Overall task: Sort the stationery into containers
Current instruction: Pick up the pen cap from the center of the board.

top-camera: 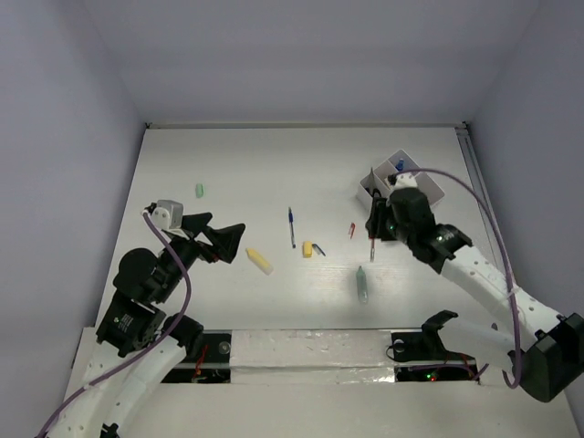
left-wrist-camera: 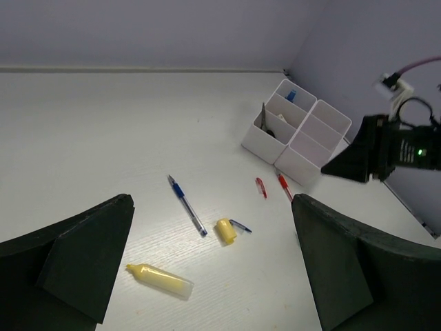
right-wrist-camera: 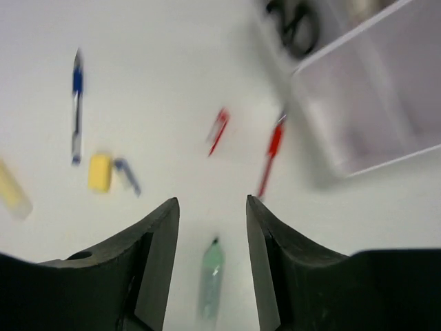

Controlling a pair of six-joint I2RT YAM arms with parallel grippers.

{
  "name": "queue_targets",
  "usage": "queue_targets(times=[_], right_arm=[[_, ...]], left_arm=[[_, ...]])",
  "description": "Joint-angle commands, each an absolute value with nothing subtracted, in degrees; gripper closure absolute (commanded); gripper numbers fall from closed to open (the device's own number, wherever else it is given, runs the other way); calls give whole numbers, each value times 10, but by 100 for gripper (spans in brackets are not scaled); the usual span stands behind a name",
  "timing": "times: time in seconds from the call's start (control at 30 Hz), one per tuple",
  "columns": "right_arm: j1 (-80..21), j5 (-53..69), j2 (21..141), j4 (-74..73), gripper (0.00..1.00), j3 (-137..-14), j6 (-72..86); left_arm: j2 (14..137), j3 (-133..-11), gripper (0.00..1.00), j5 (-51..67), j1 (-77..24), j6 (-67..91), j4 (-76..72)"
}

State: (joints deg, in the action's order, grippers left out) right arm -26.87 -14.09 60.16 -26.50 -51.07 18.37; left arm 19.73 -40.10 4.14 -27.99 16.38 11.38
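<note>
One white tray (left-wrist-camera: 303, 165) near the far right corner holds scissors (left-wrist-camera: 264, 121) and a blue thing (left-wrist-camera: 291, 95). Left gripper (left-wrist-camera: 212, 227) and right gripper (right-wrist-camera: 212, 207) are spread apart.

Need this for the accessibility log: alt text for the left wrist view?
The left arm's open jaws frame a white table strewn with a blue pen, a yellow stick, a short yellow piece and two small red items. Behind them stands the white organizer tray, scissors upright in one compartment, the right arm beside it.
</note>
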Motion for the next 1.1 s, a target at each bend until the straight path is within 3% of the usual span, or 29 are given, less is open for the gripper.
queue_targets(times=[0.0, 0.17, 0.2, 0.33, 0.5, 0.77, 0.93, 1.07], right_arm=[[-331, -57, 585, -291, 50, -422, 300], [-411, -92, 585, -324, 37, -389, 380], [-424, -92, 590, -328, 28, -387, 386], [-452, -105, 615, -331, 16, -375, 411], [-496, -157, 621, -315, 16, -394, 418], [-544, -207, 567, -255, 16, -396, 388], [-557, -196, 521, -172, 17, -357, 354], [-562, -183, 491, -135, 17, -327, 344]], left_arm=[[209, -407, 1, 60, -276, 161, 78], [216, -407, 1, 68, -276, 162, 76], [218, -408, 1, 68, -276, 162, 76], [230, -410, 1, 34, -276, 163, 87], [331, -428, 1, -46, -258, 174, 114], [482, -468, 1, -31, -137, 184, 98], [631, -510, 6, -32, -42, 202, 90], [734, -561, 16, -96, -26, 209, 69]])
